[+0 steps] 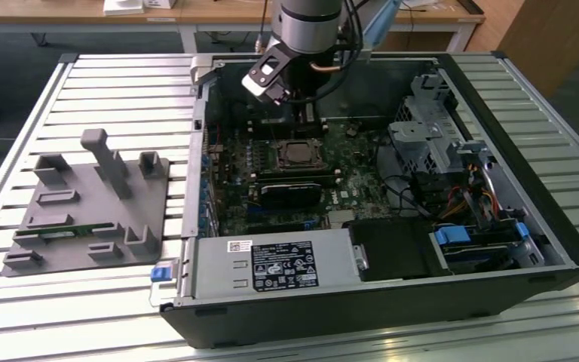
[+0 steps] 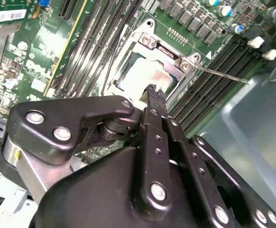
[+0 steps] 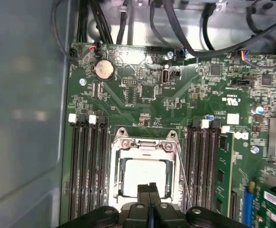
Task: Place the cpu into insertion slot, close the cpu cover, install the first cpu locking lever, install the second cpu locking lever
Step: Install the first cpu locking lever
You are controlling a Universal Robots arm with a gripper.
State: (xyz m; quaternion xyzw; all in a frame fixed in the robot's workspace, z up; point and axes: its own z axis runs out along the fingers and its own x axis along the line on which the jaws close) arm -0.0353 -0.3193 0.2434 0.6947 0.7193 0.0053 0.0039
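The cpu [image 3: 145,175] lies in the insertion slot [image 1: 295,153] on the green board, its pale metal top showing in both wrist views [image 2: 145,76]. The silvery cpu cover [image 3: 145,145] lies down around it, framing the chip in its window. One thin locking lever [image 2: 223,75] sticks out from the socket corner over the memory slots, also seen as a slanted rod [image 3: 183,178]. My gripper [image 3: 149,189] hangs just above the socket's edge, fingers pressed together with nothing between them. In the exterior view the gripper [image 1: 307,117] is over the board, just behind the socket.
Black memory slots [image 3: 88,161] flank the socket on both sides. A long black card [image 1: 289,190] lies in front of it. The power supply [image 1: 269,264], drive cage [image 1: 430,128] and cables [image 1: 440,196] crowd the case. A grey fixture tray [image 1: 88,204] sits on the exterior view's left.
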